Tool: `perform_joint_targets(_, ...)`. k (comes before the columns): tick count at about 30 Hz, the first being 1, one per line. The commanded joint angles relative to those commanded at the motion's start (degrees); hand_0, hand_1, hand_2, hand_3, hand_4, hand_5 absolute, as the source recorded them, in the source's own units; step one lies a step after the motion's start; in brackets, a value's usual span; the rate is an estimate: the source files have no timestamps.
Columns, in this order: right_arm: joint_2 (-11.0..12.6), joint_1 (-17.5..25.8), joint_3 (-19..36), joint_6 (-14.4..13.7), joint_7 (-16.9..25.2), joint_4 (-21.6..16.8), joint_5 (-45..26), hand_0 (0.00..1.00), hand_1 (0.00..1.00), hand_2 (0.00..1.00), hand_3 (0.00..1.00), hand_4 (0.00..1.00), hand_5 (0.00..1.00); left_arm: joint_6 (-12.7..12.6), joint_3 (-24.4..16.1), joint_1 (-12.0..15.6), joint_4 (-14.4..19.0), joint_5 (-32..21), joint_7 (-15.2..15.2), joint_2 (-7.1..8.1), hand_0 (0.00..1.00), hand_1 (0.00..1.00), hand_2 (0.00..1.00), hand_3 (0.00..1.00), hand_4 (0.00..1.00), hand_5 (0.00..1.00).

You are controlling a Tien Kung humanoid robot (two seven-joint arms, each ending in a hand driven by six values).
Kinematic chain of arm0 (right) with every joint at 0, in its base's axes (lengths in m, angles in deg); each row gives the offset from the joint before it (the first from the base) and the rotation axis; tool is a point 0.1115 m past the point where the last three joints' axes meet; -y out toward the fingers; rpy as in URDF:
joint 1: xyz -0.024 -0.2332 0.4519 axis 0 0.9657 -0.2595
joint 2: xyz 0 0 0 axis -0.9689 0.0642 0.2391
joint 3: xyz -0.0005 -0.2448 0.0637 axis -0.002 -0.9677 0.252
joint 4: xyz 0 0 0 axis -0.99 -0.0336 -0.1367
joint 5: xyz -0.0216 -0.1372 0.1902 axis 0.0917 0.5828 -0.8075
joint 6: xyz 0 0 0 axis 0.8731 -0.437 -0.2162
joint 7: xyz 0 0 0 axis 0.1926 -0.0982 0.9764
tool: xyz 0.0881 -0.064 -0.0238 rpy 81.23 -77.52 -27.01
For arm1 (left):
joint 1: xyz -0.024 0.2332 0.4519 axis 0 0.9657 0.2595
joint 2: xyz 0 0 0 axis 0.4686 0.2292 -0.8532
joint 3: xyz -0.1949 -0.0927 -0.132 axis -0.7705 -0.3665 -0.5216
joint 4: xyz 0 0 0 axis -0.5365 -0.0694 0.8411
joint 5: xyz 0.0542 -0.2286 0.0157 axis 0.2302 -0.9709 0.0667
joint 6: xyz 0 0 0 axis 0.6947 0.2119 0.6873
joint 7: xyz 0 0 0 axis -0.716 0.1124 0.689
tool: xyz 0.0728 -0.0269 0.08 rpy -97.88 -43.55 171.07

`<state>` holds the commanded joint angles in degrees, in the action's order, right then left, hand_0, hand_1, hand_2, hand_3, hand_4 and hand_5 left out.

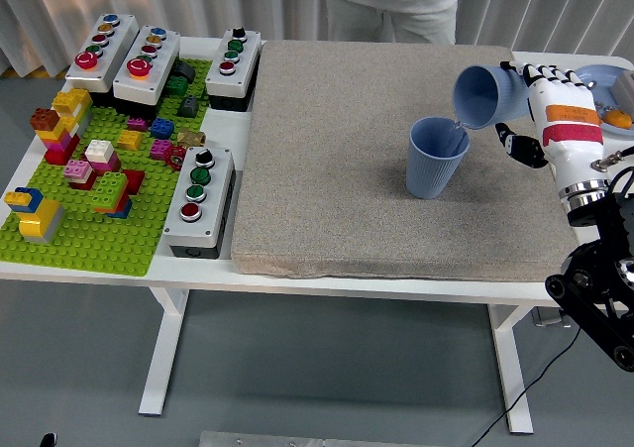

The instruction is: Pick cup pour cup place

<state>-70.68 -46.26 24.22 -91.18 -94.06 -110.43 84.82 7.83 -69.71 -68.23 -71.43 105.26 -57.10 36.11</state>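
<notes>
Setting: white bench (327, 274) before pale pleated curtains; grey floor below.

Covering: grey-beige textured mat (396, 169) spread over the bench's middle and right portion.

Item 1: standing cup (435, 158), blue, ribbed, upright on the mat, right of centre, mouth open upward.

Item 2: tilted cup (485, 95), blue, same make, held in the air up and to the right of the standing cup, laid well over on its side with the mouth facing left and down. Its lower lip hangs just above the standing cup's right rim; whether the two touch cannot be told.

Item 3: right hand (540, 110), white shell with black fingers, closed around the tilted cup's body from the right; the forearm runs down to a black arm at the picture's lower right.

Item 4: green baseplate (89, 234), left end of the bench, carrying scattered coloured building bricks (84, 165) in red, yellow, pink, white and blue.

Item 5: push-button boxes, grey: three along the far left edge (139, 60) and one at the baseplate's right side (199, 199), with red, green and black buttons.

Item 6: blue plate (594, 75), far right edge, partly cut off, holding something orange.

Item 7: person (394, 1), standing at the far side, torso in light clothing only.
</notes>
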Motion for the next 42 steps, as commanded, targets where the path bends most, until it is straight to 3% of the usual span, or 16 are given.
perform_joint_targets(42,0.15,0.28,-1.62,0.20,-3.02,-3.69,1.12,0.900,0.735,0.644,0.662,0.718,0.112,-0.02,0.33,0.24,0.00,-0.23,0.08,0.16,0.700,0.667,0.734,0.672,0.482,0.963)
